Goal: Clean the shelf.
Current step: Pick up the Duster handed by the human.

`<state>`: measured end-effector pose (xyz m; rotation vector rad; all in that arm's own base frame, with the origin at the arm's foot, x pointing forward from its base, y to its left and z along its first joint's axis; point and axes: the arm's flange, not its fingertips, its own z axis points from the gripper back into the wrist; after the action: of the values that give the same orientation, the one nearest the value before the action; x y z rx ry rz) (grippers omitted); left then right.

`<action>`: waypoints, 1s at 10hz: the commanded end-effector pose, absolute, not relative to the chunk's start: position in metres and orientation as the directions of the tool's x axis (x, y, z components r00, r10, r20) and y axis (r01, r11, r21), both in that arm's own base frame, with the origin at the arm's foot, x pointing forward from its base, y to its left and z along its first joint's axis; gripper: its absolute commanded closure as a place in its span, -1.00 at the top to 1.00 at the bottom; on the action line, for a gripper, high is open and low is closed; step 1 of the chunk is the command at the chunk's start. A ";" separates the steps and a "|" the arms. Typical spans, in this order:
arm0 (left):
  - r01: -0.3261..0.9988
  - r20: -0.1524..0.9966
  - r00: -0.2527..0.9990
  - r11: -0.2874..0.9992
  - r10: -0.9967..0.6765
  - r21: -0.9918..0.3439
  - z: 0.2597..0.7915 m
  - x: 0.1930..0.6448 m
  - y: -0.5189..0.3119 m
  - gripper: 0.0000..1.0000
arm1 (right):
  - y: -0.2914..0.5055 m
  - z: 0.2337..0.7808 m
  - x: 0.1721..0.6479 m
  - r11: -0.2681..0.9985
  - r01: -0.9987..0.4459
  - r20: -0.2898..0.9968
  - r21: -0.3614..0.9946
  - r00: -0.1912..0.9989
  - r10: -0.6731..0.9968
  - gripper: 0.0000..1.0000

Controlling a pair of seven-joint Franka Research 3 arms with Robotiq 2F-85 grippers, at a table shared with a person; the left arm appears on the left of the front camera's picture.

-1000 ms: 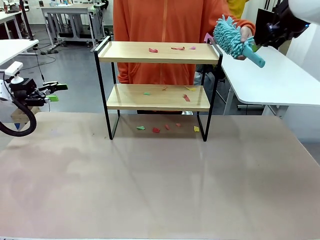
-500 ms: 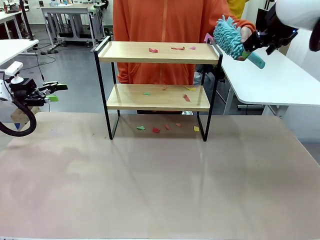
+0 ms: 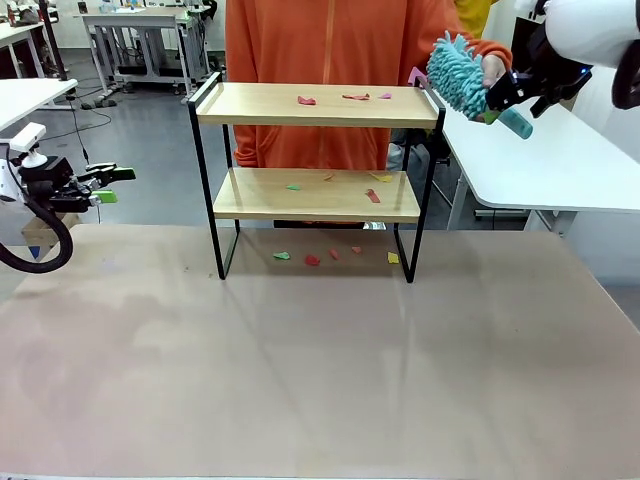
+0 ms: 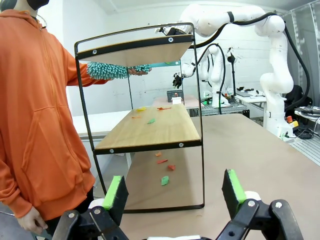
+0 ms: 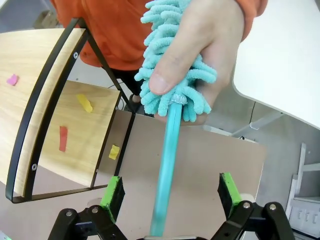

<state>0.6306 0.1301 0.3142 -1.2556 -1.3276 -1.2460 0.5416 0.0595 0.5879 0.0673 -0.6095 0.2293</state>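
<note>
Your right gripper (image 5: pixel 170 192) stands open, the duster (image 5: pixel 159 45) handle running lengthwise between its pads and touching neither. The person's hand (image 5: pixel 200 45) clasps the fluffy head. This all hangs just off the right end of the shelf (image 3: pixel 260 103) top board. The left gripper (image 3: pixel 112 185), open and empty, sits well left of the shelf, so the right is nearer: close it on the handle

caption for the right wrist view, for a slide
A person's hand holds a teal duster by its head, the handle between the fingers of the open right gripper, beside the shelf.
</note>
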 end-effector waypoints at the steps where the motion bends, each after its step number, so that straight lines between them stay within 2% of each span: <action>1: 0.996 0.991 -0.088 -0.024 0.096 0.090 0.316 0.631 0.129 1.00 | 0.061 0.589 0.549 0.980 -0.200 0.562 -0.001 0.811 0.166 -0.16; 3: 0.996 0.991 -0.088 -0.024 0.096 0.090 0.316 0.631 0.129 1.00 | 0.060 0.591 0.546 0.980 -0.198 0.551 0.002 0.818 0.164 -0.16; 4: 0.996 0.991 -0.088 -0.024 0.096 0.090 0.316 0.631 0.129 1.00 | 0.060 0.591 0.546 0.980 -0.197 0.552 0.007 0.818 0.161 -0.26; 5: 0.996 0.991 -0.088 -0.024 0.096 0.090 0.316 0.631 0.129 1.00 | 0.060 0.592 0.545 0.982 -0.190 0.554 0.000 0.818 0.158 -0.47; 6: 0.996 0.991 -0.088 -0.024 0.096 0.090 0.316 0.631 0.129 1.00 | 0.060 0.594 0.545 0.982 -0.186 0.551 0.001 0.820 0.155 -1.00; 10: 0.996 0.991 -0.088 -0.024 0.096 0.090 0.316 0.631 0.129 1.00 | 0.060 0.595 0.541 0.985 -0.174 0.547 -0.013 0.823 0.152 -1.00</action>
<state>0.6306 0.1301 0.3142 -1.2557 -1.3276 -1.2459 0.5432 0.0576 0.5906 0.0703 -0.5811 0.2076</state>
